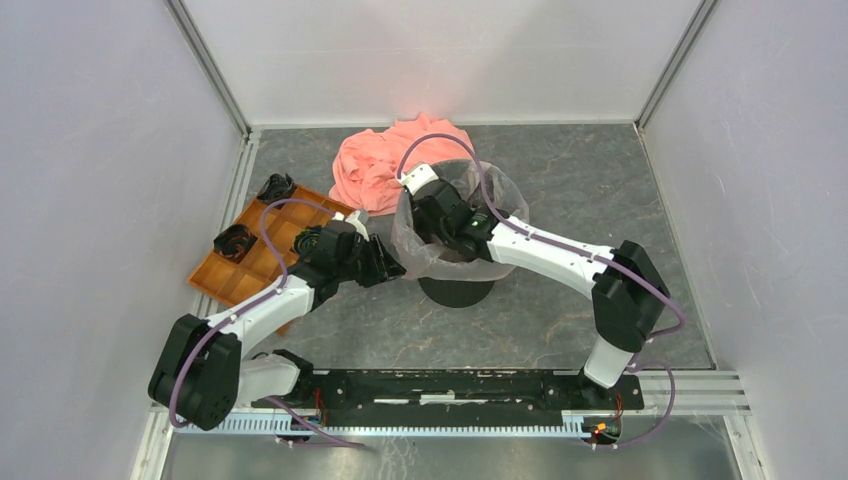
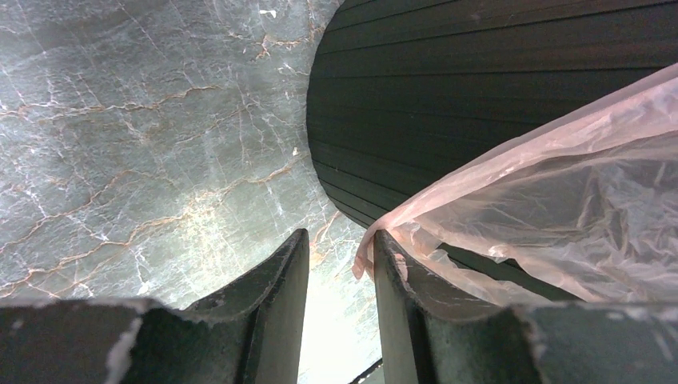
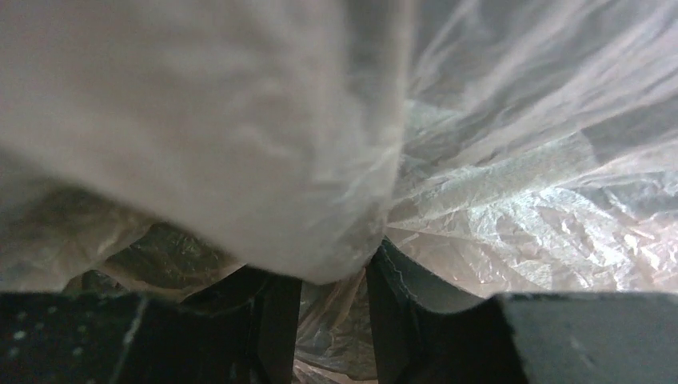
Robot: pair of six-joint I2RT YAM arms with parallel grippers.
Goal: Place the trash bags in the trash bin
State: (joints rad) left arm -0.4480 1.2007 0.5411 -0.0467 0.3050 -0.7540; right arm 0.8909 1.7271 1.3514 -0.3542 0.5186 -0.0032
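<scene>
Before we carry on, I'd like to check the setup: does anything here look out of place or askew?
The pink trash bag sits unevenly: its film hangs down outside the left side of the trash bin, loose by the left gripper. A salmon cloth lies crumpled behind the bin.

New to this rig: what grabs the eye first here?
The black trash bin mid-table, its rim draped with the pale pink trash bag, and the right tool reaching down inside it. Behind it lies a salmon cloth; an orange tray sits at the left.
</scene>
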